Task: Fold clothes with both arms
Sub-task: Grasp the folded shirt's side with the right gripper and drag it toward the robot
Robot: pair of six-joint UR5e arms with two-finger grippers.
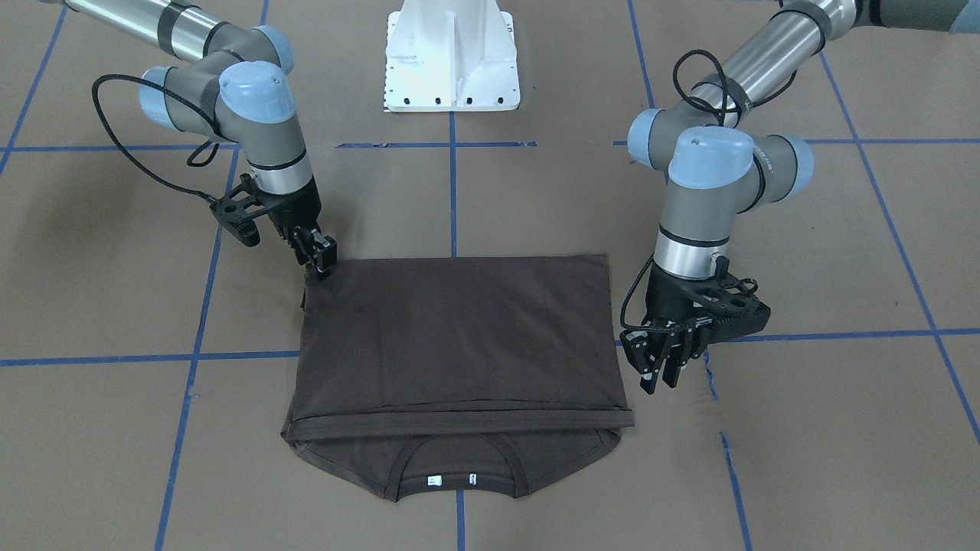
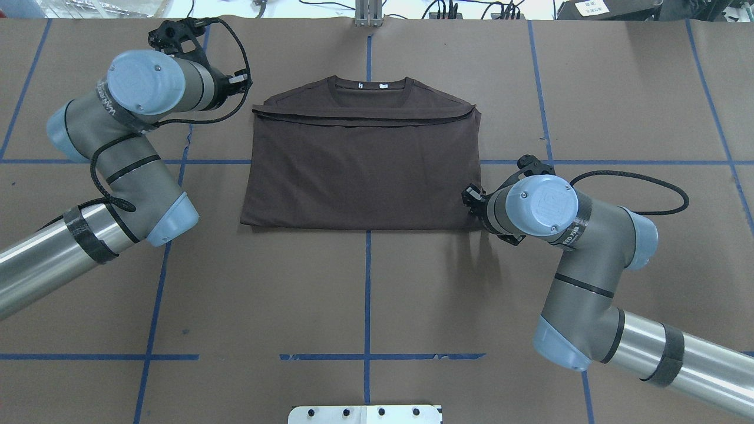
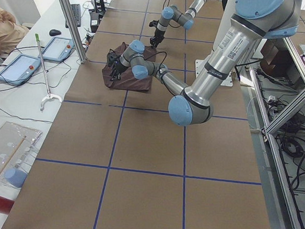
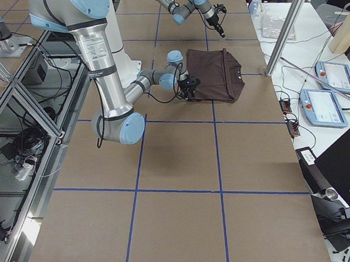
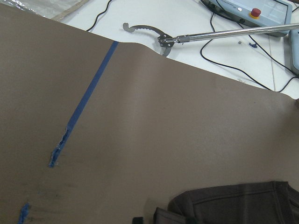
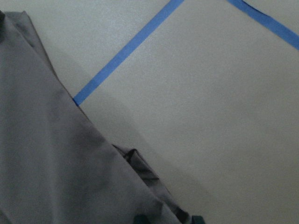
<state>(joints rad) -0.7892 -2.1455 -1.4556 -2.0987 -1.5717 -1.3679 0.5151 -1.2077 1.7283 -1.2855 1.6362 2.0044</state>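
Overhead exterior shows the shirt lying flat on the table, midway between the left and right edges and toward the edge opposite the robot. It is folded once. The hem is laid up over the chest and ends just short of the collar, which lies uncovered with two white tags and points at that far edge. The crease of the fold faces the robot.

The right gripper sits at the crease's corner on the robot's right, touching the cloth. In the right wrist view two dark tips show a little apart at the bottom edge with a bunched bit of cloth between them. Its fingers therefore seem spread rather than pinching, though that view is blurred.

The left gripper hangs just beside the shirt's left edge, near the hem end and apart from the cloth. Its fingers are spread with nothing between them. The left wrist view looks over bare table, with the shirt's shoulder at the bottom.

Blue tape lines cross the table, and a white pedestal stands at the robot's edge.
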